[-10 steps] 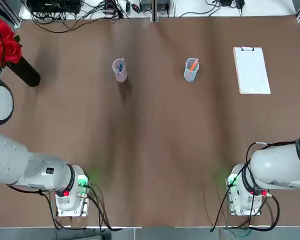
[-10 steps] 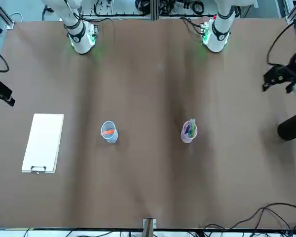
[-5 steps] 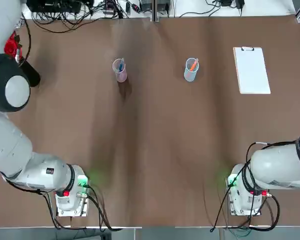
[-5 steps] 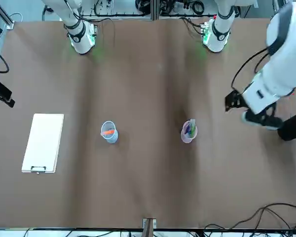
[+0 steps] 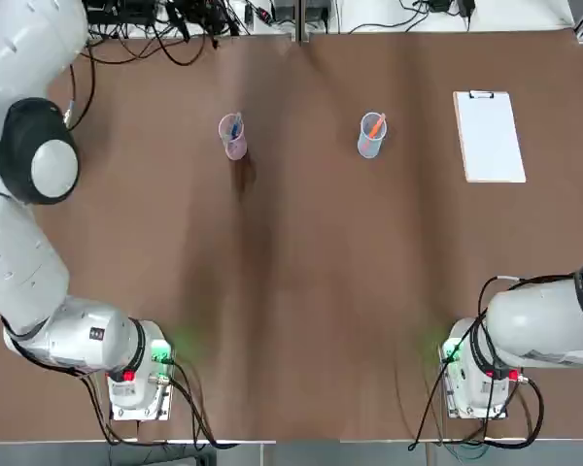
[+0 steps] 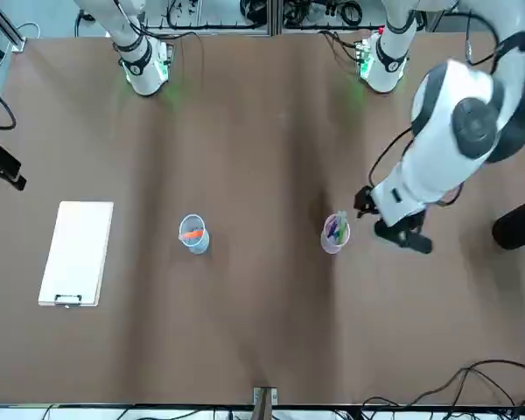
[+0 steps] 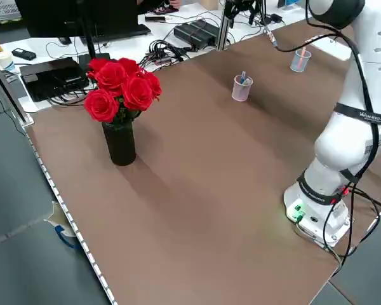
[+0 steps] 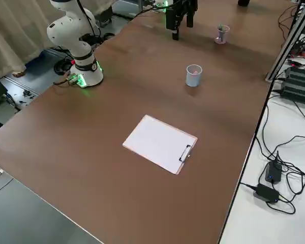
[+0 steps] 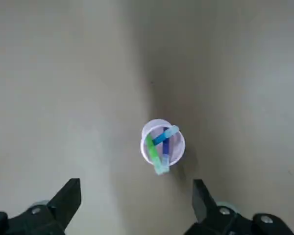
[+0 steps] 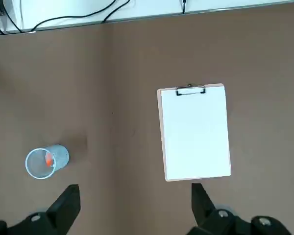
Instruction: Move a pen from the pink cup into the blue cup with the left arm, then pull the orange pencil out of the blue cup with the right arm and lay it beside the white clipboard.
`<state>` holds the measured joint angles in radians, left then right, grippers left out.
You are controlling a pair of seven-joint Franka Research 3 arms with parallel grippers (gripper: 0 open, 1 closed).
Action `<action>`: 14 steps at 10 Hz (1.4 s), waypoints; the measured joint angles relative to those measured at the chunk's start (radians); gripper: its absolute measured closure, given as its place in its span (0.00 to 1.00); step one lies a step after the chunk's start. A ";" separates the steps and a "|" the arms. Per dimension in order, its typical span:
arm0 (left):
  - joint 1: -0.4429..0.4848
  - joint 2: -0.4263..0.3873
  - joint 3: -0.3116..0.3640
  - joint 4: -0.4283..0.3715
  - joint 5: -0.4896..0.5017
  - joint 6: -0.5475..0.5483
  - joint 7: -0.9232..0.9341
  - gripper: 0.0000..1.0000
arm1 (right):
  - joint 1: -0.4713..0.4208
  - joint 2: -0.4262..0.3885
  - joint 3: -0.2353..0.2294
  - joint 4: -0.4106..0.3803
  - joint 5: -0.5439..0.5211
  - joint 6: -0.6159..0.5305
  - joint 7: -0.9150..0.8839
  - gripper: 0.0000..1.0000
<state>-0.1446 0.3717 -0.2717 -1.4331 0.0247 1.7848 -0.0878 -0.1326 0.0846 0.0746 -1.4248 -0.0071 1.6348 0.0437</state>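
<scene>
The pink cup [image 5: 233, 137] [image 6: 333, 236] stands at the far middle-left and holds a green pen [image 9: 153, 152] and a blue pen [image 9: 164, 137]. To its right stands the blue cup [image 5: 370, 136] [image 6: 193, 234] with the orange pencil [image 5: 375, 124] leaning in it. The white clipboard [image 5: 488, 136] [image 10: 194, 132] lies flat at the far right. My left gripper [image 6: 389, 223] [image 9: 134, 191] hangs open high above the table, just to the left of the pink cup, and holds nothing. My right gripper [image 10: 134, 193] is open and empty, high over the near right side, looking down on the clipboard and blue cup [image 10: 46, 161].
A black vase of red roses [image 7: 120, 111] [image 6: 518, 223] stands at the table's far left, near the left arm's elbow. Cables and electronics [image 5: 223, 15] lie beyond the far edge. Brown tabletop [image 5: 301, 291] stretches between the cups and the arm bases.
The left arm has swung in from the table's left side, bringing its open gripper close to the pink cup. The right arm and all objects have stayed still.
</scene>
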 joint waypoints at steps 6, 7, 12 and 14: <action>-0.041 0.161 -0.044 -0.004 0.124 0.087 -0.013 0.13 | 0.000 0.000 0.000 0.000 0.000 0.009 0.000 0.00; -0.044 0.188 -0.062 -0.004 0.147 0.104 -0.028 0.19 | 0.000 0.000 0.000 0.000 0.000 0.013 0.000 0.00; -0.049 0.254 -0.067 -0.021 0.158 0.128 -0.032 0.37 | -0.001 0.000 -0.001 0.000 0.000 0.020 0.000 0.00; -0.051 0.280 -0.068 -0.022 0.189 0.161 -0.032 0.39 | 0.002 0.001 0.001 0.000 0.001 0.020 0.000 0.00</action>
<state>-0.1951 0.6520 -0.3398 -1.4552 0.2134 1.9458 -0.1193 -0.1306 0.0851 0.0757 -1.4252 -0.0065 1.6549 0.0438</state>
